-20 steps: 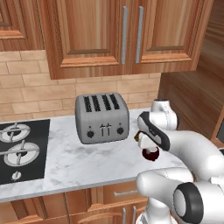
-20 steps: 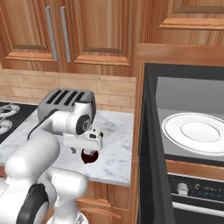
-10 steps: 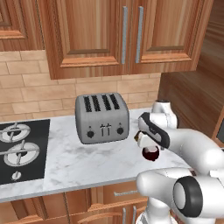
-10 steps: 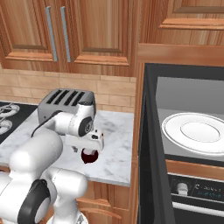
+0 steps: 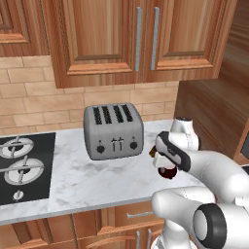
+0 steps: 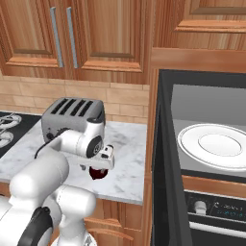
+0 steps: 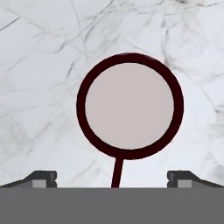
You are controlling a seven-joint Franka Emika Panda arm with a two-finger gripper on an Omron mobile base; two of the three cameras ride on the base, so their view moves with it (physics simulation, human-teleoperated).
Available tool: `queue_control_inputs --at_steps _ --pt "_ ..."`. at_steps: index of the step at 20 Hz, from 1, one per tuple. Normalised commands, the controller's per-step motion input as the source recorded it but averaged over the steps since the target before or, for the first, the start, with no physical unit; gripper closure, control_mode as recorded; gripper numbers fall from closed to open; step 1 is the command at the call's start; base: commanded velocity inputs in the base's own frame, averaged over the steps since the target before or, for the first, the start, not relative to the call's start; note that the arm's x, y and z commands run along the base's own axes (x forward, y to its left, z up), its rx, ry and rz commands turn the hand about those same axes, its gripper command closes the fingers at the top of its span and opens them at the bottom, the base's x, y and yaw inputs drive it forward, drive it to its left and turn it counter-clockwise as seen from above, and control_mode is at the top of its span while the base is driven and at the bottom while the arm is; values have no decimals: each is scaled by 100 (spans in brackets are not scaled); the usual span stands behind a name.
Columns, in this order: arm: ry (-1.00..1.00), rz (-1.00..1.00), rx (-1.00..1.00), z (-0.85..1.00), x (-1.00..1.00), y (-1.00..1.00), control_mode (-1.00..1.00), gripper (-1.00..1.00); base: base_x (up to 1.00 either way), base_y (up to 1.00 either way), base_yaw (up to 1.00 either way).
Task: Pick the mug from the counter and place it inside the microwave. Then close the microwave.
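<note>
Gripper (image 7: pixel 112 179) spread wide, poised directly above the mug (image 7: pixel 130 106), fingertips (image 7: pixel 41 178) flanking its handle side without touching. Dark red mug (image 5: pixel 168 171) upright on the marble counter (image 5: pixel 87 180), right of the four-slot toaster (image 5: pixel 113 130), near the counter's front edge. Microwave (image 6: pixel 211 139) open, white plate (image 6: pixel 214 144) inside.

A boxy grey four-slot metal toaster (image 5: pixel 114 131) stands between a black gas hob (image 5: pixel 22 166) and wooden wall cabinets (image 5: pixel 138 39) above.
</note>
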Motion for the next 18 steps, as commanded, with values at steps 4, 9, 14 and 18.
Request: queue_control_inputs --at_steps 4,9,14,18 --pt "0 0 0 -10 0 0 -100 -100 0 0 0" --pt "0 0 0 -7 0 0 -100 -100 0 0 0" --pt "0 -1 0 -3 0 -8 -100 -100 0 0 0" --pt "0 -1 0 0 0 -7 -100 -100 0 0 0"
